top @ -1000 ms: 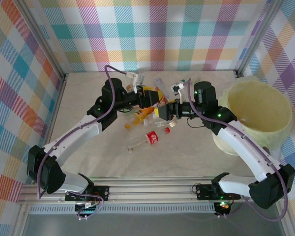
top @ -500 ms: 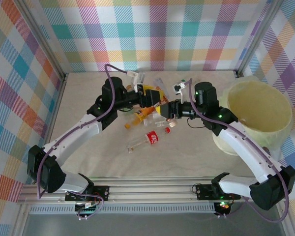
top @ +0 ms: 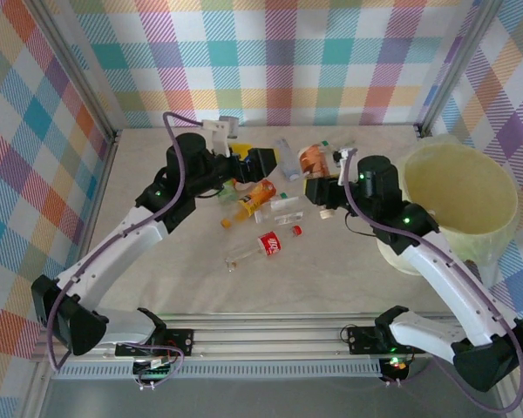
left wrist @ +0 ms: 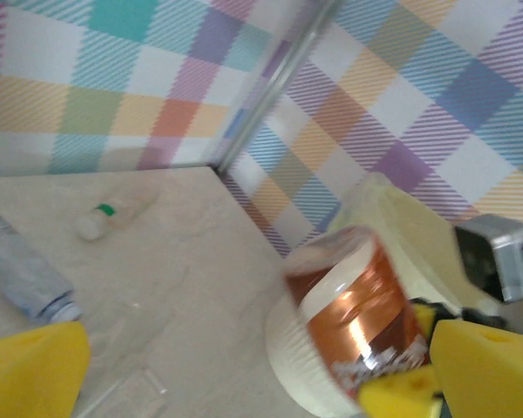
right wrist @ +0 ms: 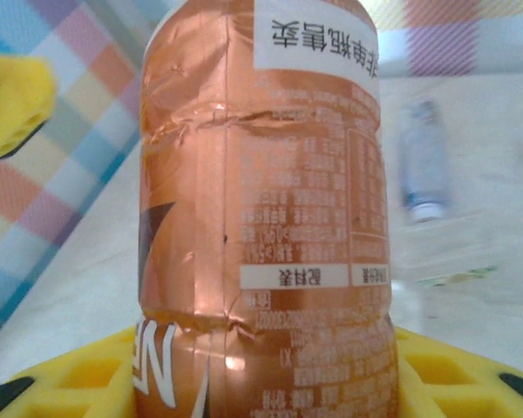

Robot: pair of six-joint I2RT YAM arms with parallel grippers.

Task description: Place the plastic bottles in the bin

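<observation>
1. Two grippers were close together over the far middle of the table [top: 157,287]. The left gripper [top: 263,162] had its yellow fingers [left wrist: 30,366] spread wide with nothing between them.
2. The right gripper [top: 317,186] was closed on the lower part of an orange-labelled bottle [top: 312,159]. The bottle stood up out of the grip and was lifted clear of the table.
3. In the right wrist view the bottle's crinkled copper label showed its print upside down. One fingertip of the left gripper sat at the upper left, apart from the bottle.
4. The bin [top: 458,205] stood at the right side of the table, beside the right arm. The held bottle was to the bin's left, not above its opening.
5. Other plastic bottles lay on the table, among them:
   - a small orange bottle [top: 253,202] below the left gripper
   - a clear bottle [top: 288,209] just beside the orange one
   - a red-labelled bottle [top: 266,246] nearer the arm bases
   - a grey bottle [top: 283,146] close to the far wall
</observation>
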